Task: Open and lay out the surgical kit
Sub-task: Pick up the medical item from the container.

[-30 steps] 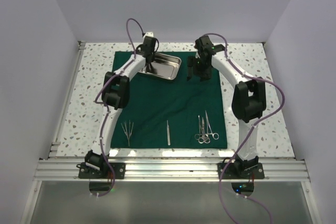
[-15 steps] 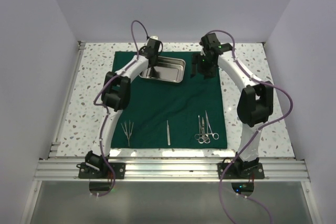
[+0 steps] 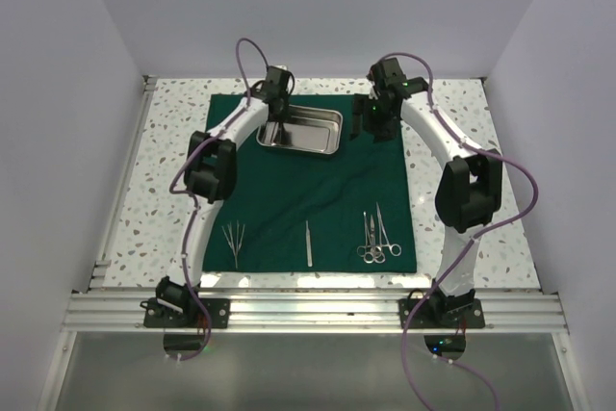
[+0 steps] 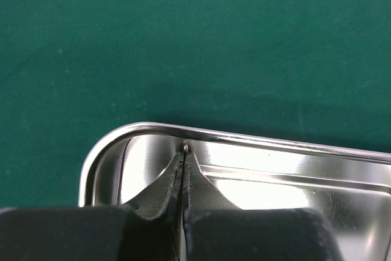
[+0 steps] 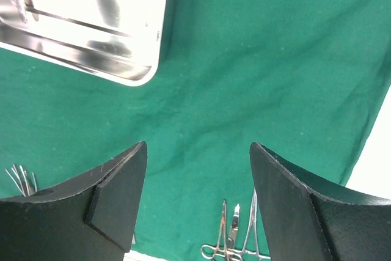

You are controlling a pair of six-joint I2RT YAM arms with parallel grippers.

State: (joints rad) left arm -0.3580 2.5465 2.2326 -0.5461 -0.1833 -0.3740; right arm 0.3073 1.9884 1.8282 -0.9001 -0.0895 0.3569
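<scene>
The dark green cloth (image 3: 318, 190) lies spread flat on the table. Its back part carries the shiny steel tray (image 3: 306, 132). My left gripper (image 3: 276, 122) is shut inside the tray, near its left end, and in the left wrist view the thin steel rim (image 4: 244, 137) runs free beyond its tips. My right gripper (image 3: 371, 127) hangs open just right of the tray, above bare cloth (image 5: 256, 59), with nothing between its fingers. Near the front edge lie tweezers (image 3: 234, 238), a single slim forceps (image 3: 309, 243) and scissor-handled clamps (image 3: 378, 238).
The cloth sits on a speckled white tabletop (image 3: 164, 170) inside white walls. An aluminium rail (image 3: 308, 313) runs along the near edge, with both arm bases on it. Purple cables loop above each arm.
The left gripper has closed inside the tray, and the tray has slid a little to the right and squared up. The right gripper has drawn back and slightly right.
</scene>
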